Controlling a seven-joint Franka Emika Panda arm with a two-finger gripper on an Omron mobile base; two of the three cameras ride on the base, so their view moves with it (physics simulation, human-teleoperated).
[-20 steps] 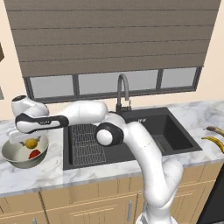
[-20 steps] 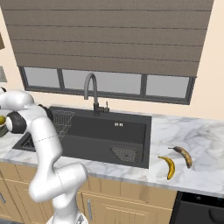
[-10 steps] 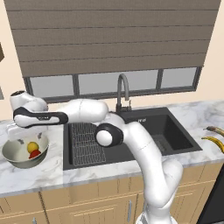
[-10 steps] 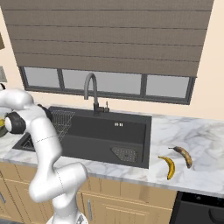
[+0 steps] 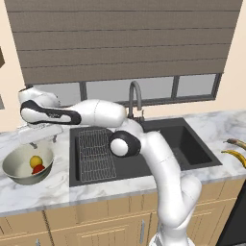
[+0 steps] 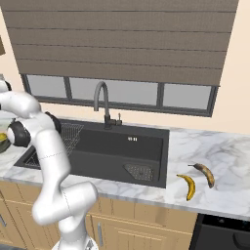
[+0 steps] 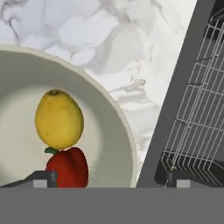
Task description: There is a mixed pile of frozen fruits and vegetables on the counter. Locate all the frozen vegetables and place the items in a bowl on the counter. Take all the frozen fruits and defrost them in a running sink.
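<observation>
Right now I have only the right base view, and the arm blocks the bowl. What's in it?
Observer: The bowl holds a yellow piece and a red piece.
Operator: Is the tool carrying anything?
Observer: No. The tool hangs open and empty above the bowl's rim.
Operator: Do the two pieces touch?
Observer: In the hand view, yes: the yellow one lies right against the red one.

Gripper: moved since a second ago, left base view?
Yes. The gripper has risen: earlier it sat low over the bowl; now it hangs above the rim, fingers open, nearer the window sill. The bowl itself stayed put.
</observation>
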